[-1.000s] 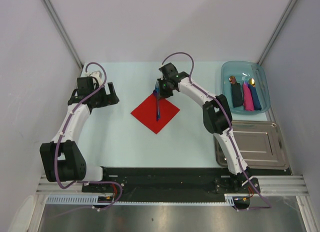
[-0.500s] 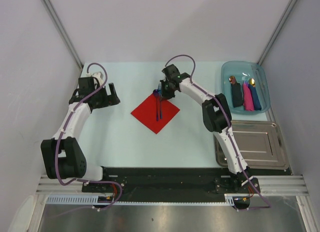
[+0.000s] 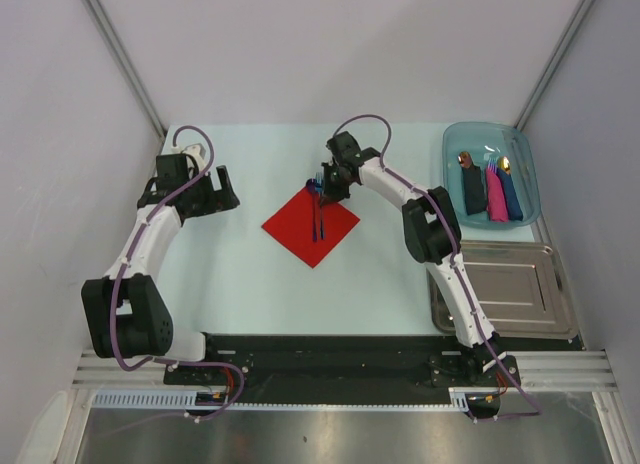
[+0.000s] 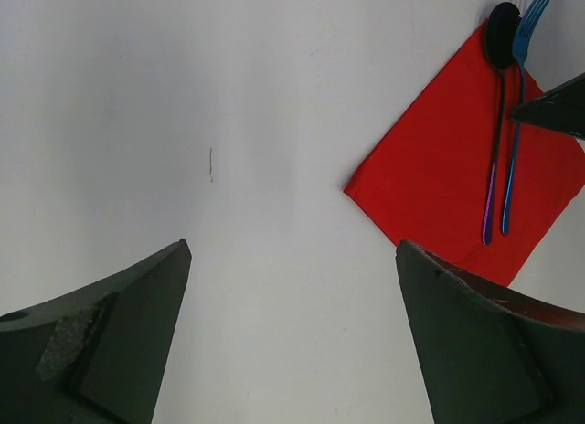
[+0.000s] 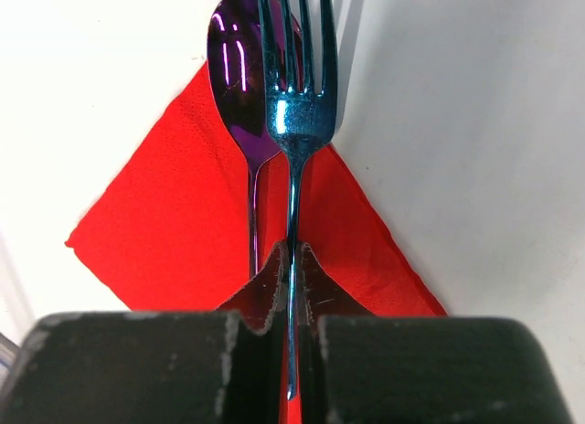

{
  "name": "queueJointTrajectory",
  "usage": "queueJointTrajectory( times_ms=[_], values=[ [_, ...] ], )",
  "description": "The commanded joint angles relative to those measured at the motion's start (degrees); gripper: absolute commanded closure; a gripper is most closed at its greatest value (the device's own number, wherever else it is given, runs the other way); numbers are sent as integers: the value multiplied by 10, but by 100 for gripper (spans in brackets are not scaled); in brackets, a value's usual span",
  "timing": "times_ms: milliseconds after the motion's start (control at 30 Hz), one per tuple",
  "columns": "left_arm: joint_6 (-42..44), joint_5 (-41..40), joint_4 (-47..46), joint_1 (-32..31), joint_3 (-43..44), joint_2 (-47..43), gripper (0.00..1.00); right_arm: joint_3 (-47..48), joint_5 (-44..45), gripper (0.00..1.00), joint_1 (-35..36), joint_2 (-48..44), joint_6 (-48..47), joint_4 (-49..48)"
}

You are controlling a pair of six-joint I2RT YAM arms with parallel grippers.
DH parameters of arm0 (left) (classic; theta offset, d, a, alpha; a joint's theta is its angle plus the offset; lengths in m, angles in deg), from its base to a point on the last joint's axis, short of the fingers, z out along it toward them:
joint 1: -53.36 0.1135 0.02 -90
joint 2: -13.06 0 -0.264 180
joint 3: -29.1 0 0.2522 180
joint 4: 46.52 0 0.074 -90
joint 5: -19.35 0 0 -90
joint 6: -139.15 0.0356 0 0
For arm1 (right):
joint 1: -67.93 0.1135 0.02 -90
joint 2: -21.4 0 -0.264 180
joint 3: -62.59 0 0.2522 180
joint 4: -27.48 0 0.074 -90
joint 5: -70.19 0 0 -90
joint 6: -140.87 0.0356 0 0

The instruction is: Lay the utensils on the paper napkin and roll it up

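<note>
Cutlery lies along the middle of a red paper napkin (image 3: pixel 311 227), a square turned corner-on like a diamond, on the pale tabletop (image 3: pixel 240 274) a little toward its far edge and about midway between its left and right edges. The two pieces are a bright blue fork (image 5: pixel 297 104) and a purple-bowled spoon (image 5: pixel 239 86) with a thin dark handle. They lie side by side and parallel, with the spoon on the left. Their long axes run from the napkin's far corner toward its near corner. Both heads point at the tabletop's far edge and reach past the napkin's far corner, while the handles lie over the red paper. The fork's tines partly overlap the spoon's bowl in the right wrist view, and whether they touch cannot be told.

The right gripper (image 5: pixel 291 259) is over the far part of the napkin, its jaws pinched together on the fork's handle. The spoon's handle passes just left of them. The left gripper (image 4: pixel 292 250) hangs over bare tabletop well to the left of the napkin, its jaws spread wide and holding nothing.

A clear blue plastic tray (image 3: pixel 455 139) at the far right corner holds black, pink and blue rolls. A flat metal tray (image 3: pixel 505 324) lies nearer along the right edge.
</note>
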State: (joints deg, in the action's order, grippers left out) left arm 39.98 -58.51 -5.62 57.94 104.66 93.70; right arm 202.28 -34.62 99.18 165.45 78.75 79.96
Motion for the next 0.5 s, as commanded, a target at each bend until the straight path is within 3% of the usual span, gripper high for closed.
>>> queueJointTrajectory(
  times_ms=[0,133,467],
  values=[
    [-10,2,-12,5,3,0,0,27,-17,100,-2,9,26,-7],
    [-8,2,-10,4,5,0,0,28,-23,97,-2,10,37,-7],
    [-1,17,-16,4,7,-3,0,22,-24,75,-7,-6,45,-7]
  ],
)
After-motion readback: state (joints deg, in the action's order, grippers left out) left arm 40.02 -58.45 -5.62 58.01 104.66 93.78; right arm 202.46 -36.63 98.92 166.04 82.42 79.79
